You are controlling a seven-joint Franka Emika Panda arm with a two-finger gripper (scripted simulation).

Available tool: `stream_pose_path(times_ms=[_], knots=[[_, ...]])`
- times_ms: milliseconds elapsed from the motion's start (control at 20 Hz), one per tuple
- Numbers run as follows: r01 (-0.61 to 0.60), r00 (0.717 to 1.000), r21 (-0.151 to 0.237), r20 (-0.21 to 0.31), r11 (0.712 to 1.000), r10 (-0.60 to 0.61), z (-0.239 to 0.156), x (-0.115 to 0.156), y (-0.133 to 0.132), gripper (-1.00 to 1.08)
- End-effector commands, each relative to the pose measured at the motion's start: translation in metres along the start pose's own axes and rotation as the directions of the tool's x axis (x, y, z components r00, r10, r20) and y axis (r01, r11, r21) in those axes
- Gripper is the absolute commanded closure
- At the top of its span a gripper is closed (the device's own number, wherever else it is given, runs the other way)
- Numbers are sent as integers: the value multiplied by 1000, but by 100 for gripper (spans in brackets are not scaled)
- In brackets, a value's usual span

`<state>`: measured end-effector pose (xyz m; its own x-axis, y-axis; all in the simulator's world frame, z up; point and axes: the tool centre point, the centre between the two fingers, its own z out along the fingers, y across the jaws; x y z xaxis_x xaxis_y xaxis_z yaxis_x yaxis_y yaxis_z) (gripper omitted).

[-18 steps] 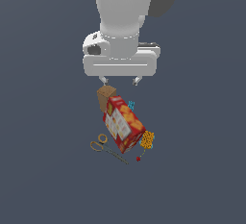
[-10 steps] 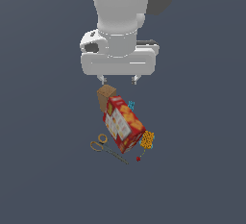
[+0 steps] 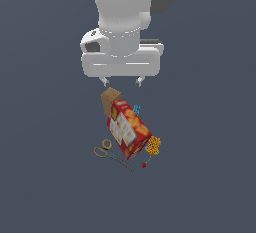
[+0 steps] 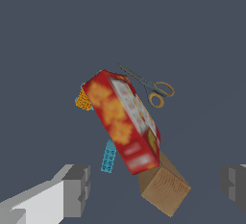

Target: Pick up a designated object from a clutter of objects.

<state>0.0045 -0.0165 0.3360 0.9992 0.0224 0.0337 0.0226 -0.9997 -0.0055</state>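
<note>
The hand (image 3: 121, 82) hangs wide open and empty above the brown block (image 3: 110, 101), which stands against the leaning red cracker box (image 3: 128, 128), so this looks like the approach, and next it should shift further left and turn slightly to line up with the block before lowering.

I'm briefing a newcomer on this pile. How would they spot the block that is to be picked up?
Find the red cracker box, the biggest thing in the pile. The brown block touches the box's end nearest the open pincer. It is the only plain thing there, wood-coloured and unprinted; the scissors and the orange bit lie toward the box's other end, and a blue bit lies beside the box near the block's end.
</note>
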Motion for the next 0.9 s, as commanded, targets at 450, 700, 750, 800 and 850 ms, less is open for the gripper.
stream_pose_path(times_ms=[450, 700, 750, 800, 850], knots=[[95, 995, -2, 4, 995, -95, 15, -9, 9, -92], [180, 984, -3, 7, 984, -180, 29, -19, 16, -92], [201, 980, -4, 8, 980, -201, 32, -21, 18, -92], [222, 975, -4, 9, 975, -222, 36, -23, 20, -92], [243, 970, -4, 10, 970, -243, 39, -26, 21, -92]])
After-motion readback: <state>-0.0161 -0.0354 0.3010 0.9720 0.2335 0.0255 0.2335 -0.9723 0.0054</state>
